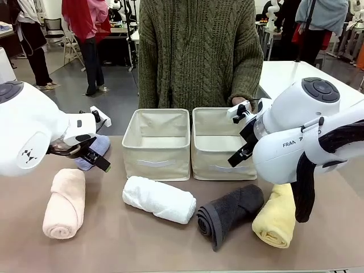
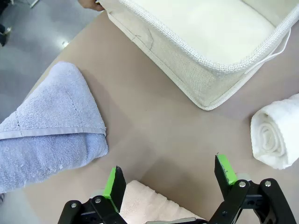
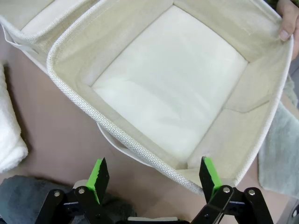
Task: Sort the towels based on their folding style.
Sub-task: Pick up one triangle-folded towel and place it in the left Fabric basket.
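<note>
Pink roll (image 1: 63, 203), white roll (image 1: 159, 199), dk grey roll (image 1: 229, 213), yellow roll (image 1: 277, 216) up front, bins (image 1: 156, 162) behind.
Left gripper (image 2: 169, 173) & right gripper (image 3: 154, 169) both spread wide, empty. Terry prob soft n light, so grab mid-roll. Blue cone (image 2: 51, 126) sits near the left gripper.

A tan-brown table (image 1: 114, 244) with a matte top fills the near ground. Past its far edge lies a smooth grey floor (image 1: 116, 94), which gives back soft glints of overhead light. To the right stands a white table (image 1: 293, 71), and far off on the left a dark-backed chair (image 1: 54, 27) sits on the open floor. Several people stand about the back of the room, one in a red top (image 1: 85, 20) and another in a pale blue-grey top (image 1: 327, 14), all under even, bright indoor lighting that casts only faint shadows.
</note>
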`<state>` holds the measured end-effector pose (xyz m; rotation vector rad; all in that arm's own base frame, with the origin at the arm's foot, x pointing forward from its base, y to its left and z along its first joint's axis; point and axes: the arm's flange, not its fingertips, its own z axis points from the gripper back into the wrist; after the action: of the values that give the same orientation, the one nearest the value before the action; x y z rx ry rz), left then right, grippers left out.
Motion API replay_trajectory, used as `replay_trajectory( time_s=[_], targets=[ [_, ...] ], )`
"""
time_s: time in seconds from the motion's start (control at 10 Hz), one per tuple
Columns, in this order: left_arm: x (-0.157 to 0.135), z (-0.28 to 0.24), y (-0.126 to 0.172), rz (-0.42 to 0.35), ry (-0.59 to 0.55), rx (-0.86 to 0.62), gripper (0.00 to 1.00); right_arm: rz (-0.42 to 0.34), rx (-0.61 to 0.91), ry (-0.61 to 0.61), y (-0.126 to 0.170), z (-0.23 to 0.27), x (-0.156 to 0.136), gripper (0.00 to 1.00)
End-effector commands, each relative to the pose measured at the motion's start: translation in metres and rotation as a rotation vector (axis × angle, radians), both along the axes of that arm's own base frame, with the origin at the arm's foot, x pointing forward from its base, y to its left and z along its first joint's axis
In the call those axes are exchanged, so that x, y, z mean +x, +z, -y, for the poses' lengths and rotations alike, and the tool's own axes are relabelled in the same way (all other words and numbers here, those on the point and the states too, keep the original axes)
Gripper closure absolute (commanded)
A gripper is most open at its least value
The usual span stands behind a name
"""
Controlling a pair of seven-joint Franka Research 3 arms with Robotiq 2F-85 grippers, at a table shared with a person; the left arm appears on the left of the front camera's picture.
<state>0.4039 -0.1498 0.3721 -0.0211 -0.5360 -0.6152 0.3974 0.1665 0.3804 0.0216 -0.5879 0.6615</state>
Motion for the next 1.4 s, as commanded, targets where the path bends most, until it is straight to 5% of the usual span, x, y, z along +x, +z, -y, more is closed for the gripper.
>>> replay_trajectory(
  time_s=[0.0, 0.2, 0.4, 0.6, 0.8, 1.1, 1.2, 1.3],
  targets=[
    [0.0, 0.0, 0.0, 0.001, 0.0, 0.0, 0.0, -0.002, 0.0, 0.0, -0.001, 0.0, 0.0, 0.0],
    [0.0, 0.0, 0.0, 0.0, 0.0, 0.0, 0.0, 0.0, 0.0, 0.0, 0.0, 0.0, 0.0, 0.0],
    [0.0, 0.008, 0.057, -0.009, -0.012, 0.053, 0.0, 0.046, 0.009, -0.007, 0.079, -0.019, -0.011, 0.0],
    [-0.013, 0.012, 0.147, -0.014, -0.063, 0.101, 0.0, 0.107, 0.001, -0.022, 0.164, -0.035, -0.031, 0.0],
    [-0.05, 0.009, 0.214, 0.03, -0.101, 0.126, 0.0, 0.114, -0.077, -0.072, 0.235, -0.044, -0.078, 0.0],
    [-0.111, -0.002, 0.28, 0.074, -0.139, 0.124, 0.0, 0.05, -0.144, -0.187, 0.274, -0.027, -0.137, 0.0],
    [-0.127, -0.004, 0.287, 0.102, -0.145, 0.133, 0.0, 0.017, -0.153, -0.205, 0.273, -0.021, -0.144, 0.0],
    [-0.139, -0.004, 0.282, 0.173, -0.128, 0.121, 0.0, 0.072, -0.123, -0.127, 0.277, -0.031, -0.136, 0.0]
  ],
)
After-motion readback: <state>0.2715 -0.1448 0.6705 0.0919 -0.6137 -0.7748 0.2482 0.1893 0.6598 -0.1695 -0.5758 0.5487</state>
